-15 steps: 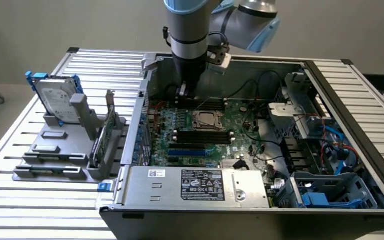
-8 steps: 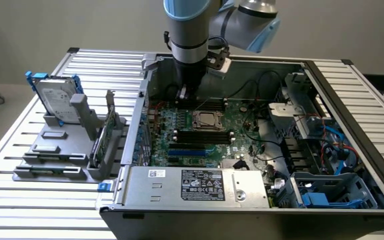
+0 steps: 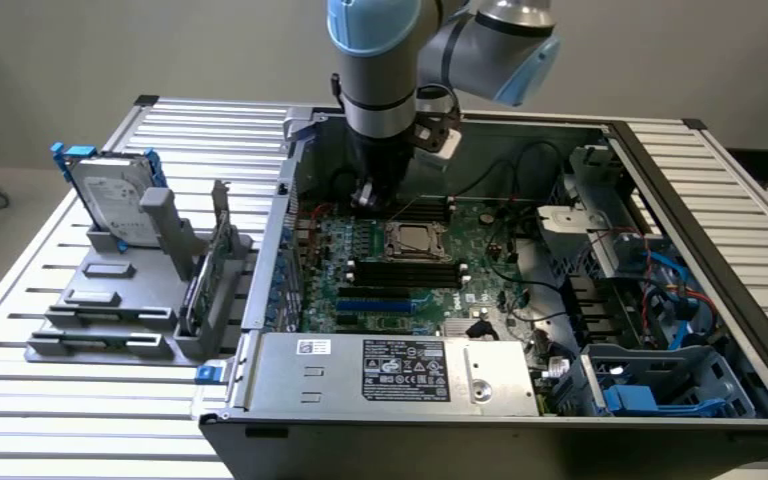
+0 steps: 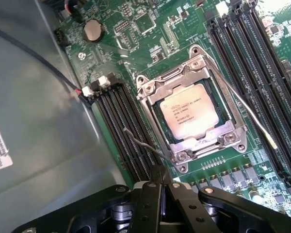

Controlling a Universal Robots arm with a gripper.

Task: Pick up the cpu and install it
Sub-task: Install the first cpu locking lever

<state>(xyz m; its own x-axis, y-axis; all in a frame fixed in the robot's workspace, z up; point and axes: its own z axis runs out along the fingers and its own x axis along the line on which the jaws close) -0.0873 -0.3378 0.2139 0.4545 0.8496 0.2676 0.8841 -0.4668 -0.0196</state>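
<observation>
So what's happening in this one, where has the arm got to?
A single robot arm is reaching down into an open computer case, over the green motherboard. The cpu already sits in its metal-framed socket, silver top facing up. The gripper is shut, holds nothing, and hangs just above the board beside the socket. The socket's thin wire lever stands out to one side. Outside the case, on the exterior view's left, a hard drive stands upright in a grey rack.

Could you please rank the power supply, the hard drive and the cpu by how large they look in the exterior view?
1. power supply, though it sits nearest the camera
2. hard drive
3. cpu, seated in its socket, clearly smallest
</observation>
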